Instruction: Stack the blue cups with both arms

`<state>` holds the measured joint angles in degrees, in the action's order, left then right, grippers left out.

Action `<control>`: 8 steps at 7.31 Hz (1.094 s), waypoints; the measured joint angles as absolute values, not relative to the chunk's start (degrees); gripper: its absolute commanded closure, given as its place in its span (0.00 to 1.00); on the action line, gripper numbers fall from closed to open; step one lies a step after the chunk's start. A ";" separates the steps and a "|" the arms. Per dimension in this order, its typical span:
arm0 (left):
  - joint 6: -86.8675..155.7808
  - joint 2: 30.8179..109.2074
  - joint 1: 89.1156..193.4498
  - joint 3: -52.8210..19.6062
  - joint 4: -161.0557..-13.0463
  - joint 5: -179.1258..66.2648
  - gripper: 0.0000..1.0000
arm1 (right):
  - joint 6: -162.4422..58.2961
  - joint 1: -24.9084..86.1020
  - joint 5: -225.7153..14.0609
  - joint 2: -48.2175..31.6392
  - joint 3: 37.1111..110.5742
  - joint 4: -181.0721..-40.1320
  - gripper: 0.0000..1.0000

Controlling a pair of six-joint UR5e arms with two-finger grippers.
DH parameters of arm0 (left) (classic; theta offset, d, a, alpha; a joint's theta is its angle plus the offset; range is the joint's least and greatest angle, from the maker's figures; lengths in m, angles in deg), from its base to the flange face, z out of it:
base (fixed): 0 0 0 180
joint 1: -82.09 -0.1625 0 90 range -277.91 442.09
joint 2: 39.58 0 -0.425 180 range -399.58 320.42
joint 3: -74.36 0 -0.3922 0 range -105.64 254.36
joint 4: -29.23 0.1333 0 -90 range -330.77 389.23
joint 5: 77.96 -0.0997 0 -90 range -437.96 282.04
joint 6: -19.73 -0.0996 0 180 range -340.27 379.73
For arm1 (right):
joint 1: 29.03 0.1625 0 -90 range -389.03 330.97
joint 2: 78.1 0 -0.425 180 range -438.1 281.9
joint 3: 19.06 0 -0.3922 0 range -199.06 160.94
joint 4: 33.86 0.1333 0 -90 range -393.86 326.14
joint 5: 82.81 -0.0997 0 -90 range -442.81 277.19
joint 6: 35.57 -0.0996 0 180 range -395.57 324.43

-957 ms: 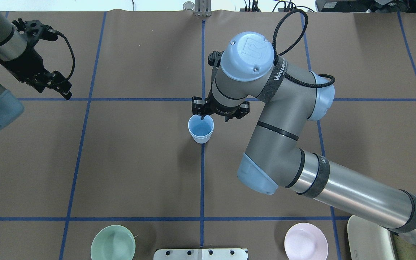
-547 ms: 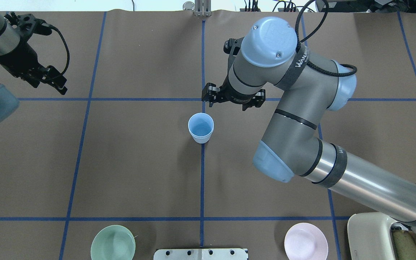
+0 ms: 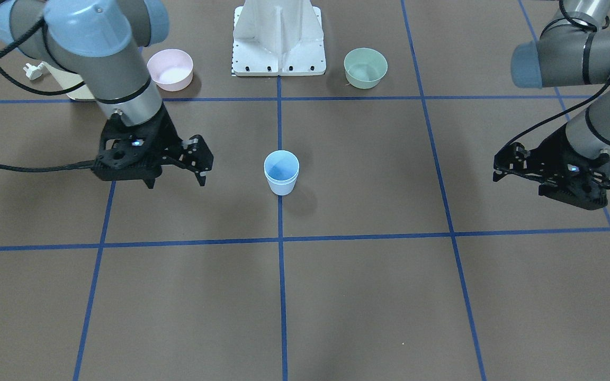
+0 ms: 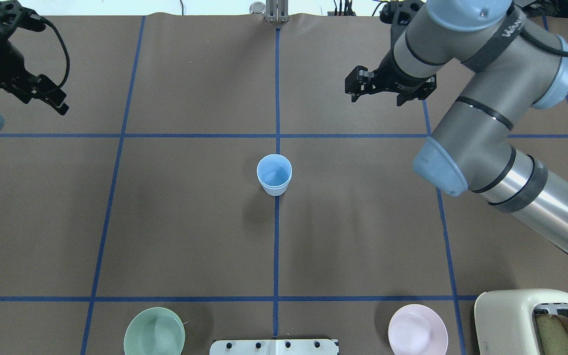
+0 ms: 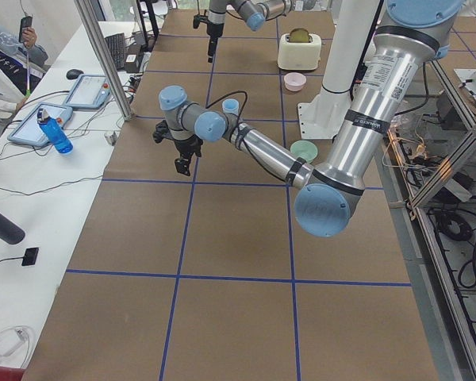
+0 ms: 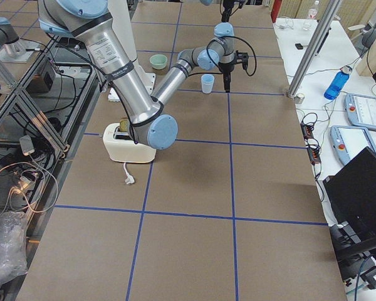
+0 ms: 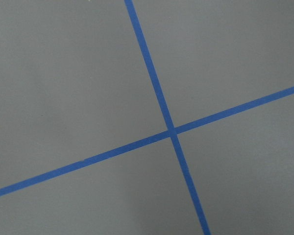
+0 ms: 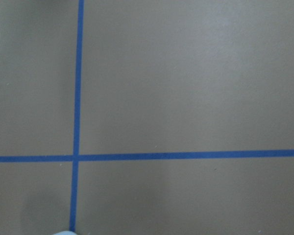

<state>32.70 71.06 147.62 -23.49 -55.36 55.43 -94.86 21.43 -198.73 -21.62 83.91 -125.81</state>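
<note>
Overhead exterior: right gripper (image 4: 377,98) has its jaws spread, nothing between them, hanging over bare table (image 4: 190,236) on the far right side. Blue cups (image 4: 274,175) sit well apart from it, nearer the robot, upright on the centre tape line; two rims show, so they look nested. Left gripper (image 4: 53,100) is far off at the left edge, also well clear of the cups; its jaws are spread.

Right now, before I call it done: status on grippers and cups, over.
Left gripper open, empty, well off to the side. Right gripper open, empty, clear of the stack. Blue cups nested, upright, standing free. Nothing crowding them.
</note>
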 measured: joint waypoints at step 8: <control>8.64 65.39 163.95 -14.03 -55.46 55.61 0.02 | -60.79 50.46 -212.84 2.50 83.53 -126.65 0.00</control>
